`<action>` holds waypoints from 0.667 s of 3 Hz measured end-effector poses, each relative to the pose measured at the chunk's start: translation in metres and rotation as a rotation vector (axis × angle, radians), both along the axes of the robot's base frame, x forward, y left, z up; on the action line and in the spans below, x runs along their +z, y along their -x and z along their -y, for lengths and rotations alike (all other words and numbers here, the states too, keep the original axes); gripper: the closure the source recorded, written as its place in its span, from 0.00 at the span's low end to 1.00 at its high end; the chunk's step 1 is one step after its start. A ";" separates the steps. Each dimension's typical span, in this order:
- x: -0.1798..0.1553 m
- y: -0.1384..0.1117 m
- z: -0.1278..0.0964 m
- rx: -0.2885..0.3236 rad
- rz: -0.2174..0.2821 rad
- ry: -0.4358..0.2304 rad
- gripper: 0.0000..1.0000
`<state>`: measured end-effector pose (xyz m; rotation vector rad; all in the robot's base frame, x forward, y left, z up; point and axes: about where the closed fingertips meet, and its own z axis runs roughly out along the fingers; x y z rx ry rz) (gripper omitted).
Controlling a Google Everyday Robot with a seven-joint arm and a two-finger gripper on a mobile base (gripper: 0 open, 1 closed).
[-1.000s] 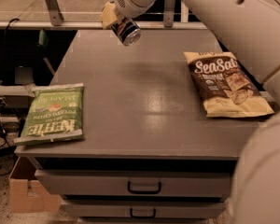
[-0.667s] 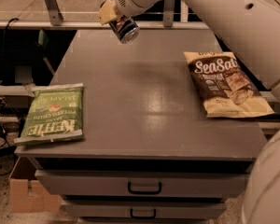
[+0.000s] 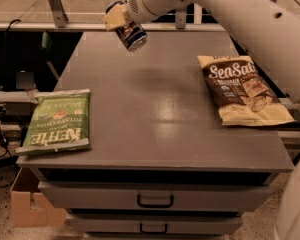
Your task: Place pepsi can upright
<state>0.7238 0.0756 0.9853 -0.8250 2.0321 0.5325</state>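
Note:
The pepsi can (image 3: 132, 35), dark blue with a silver end facing down and right, hangs tilted in the air above the far part of the grey table (image 3: 155, 109). My gripper (image 3: 121, 20) is shut on it at the can's upper left, with a yellowish finger pad (image 3: 113, 17) showing against its side. The white arm reaches in from the upper right. The can touches nothing below it.
A green Kettle chip bag (image 3: 57, 120) lies flat at the table's left front corner. A brown and cream sea salt chip bag (image 3: 242, 89) lies at the right. Drawers (image 3: 155, 200) sit under the tabletop; a cardboard box (image 3: 32, 204) stands on the floor at left.
The gripper with the can has shifted slightly to the left. The chip bags have not moved.

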 end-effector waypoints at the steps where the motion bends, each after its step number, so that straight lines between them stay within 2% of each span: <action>1: -0.023 0.031 -0.001 0.034 -0.021 -0.091 1.00; 2: -0.045 0.056 0.006 0.066 -0.013 -0.177 1.00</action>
